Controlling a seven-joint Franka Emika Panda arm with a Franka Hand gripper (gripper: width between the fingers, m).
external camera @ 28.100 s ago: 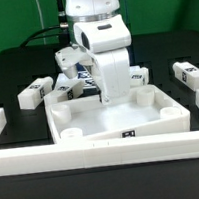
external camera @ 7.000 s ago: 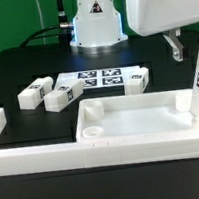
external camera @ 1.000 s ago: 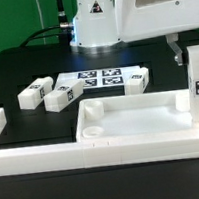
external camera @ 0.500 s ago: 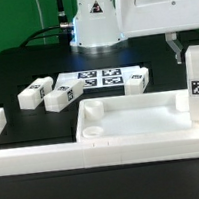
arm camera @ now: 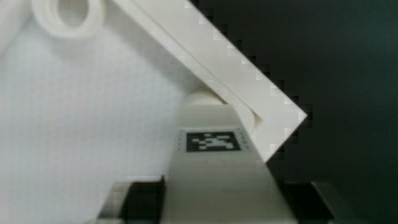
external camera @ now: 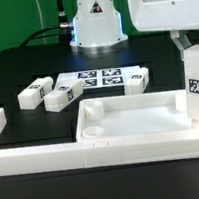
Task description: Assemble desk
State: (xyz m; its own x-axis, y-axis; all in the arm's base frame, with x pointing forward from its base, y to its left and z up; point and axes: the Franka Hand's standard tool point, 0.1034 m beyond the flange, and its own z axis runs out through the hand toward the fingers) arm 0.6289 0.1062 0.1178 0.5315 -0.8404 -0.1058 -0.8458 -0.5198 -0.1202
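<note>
Closest to me lies the long border bar, and just behind it is the desk panel, rim upward, with an empty round socket at its near corner on the exterior view's left. At the corner on the exterior view's right the gripper has its fingers closed on the sides of a tagged leg and holds it almost upright over the panel. I judge the step to be putting this first leg into its corner socket. The rim hides the bottom of the leg, so I cannot tell if it is already seated. The next move needs the leg straight above the hole, then a careful press or turn. The rim walls are very close to the leg, so there is little room sideways; above is free. Farther back, three loose legs wait beside the marker board, well apart from the arm.
</note>
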